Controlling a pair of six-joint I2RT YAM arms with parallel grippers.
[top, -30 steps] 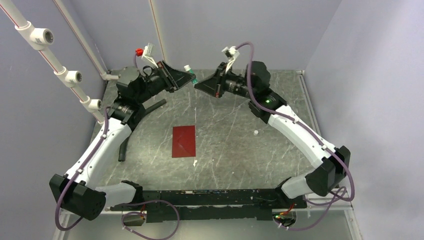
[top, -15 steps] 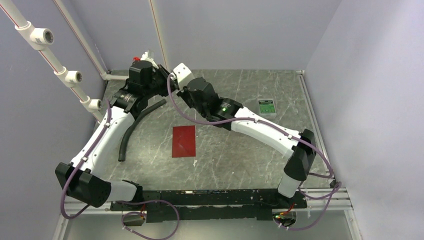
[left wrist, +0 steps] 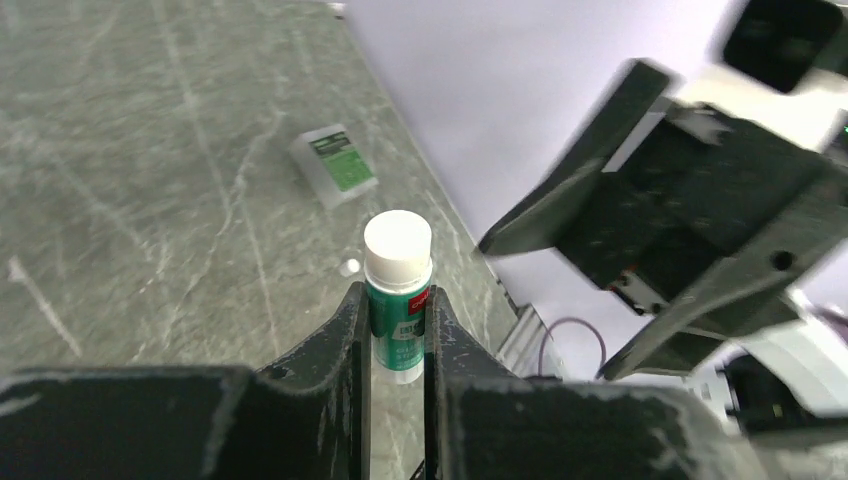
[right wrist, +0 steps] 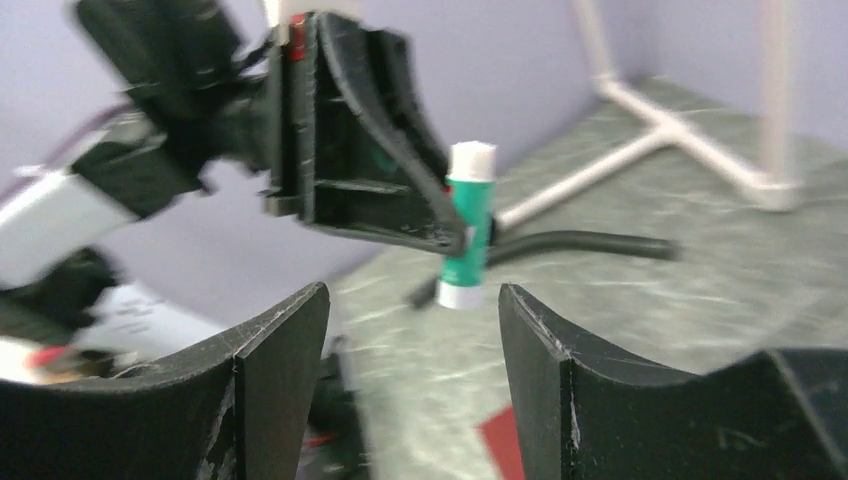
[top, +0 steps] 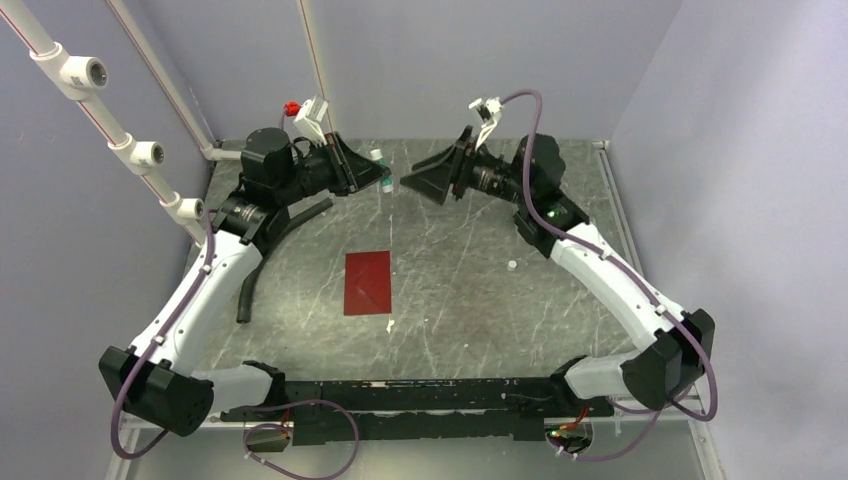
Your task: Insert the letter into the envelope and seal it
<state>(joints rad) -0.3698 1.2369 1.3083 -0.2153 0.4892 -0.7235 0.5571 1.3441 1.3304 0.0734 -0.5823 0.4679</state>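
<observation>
Just green-label glue stick (left wrist: 398, 290) in left tool (left wrist: 395, 302), txt illegible.

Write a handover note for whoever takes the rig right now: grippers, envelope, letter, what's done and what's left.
Left gripper: shut on a glue stick, held up over the rear of the table.
Right gripper: open, empty, raised, facing the stick.
Envelope: flat on the table in front of both arms, a plain red rectangle.
Letter: not in view; it may be inside, cannot tell.
Done: glue stick picked up.
Left: confirm the letter is in, then glue and seal the envelope.
</observation>
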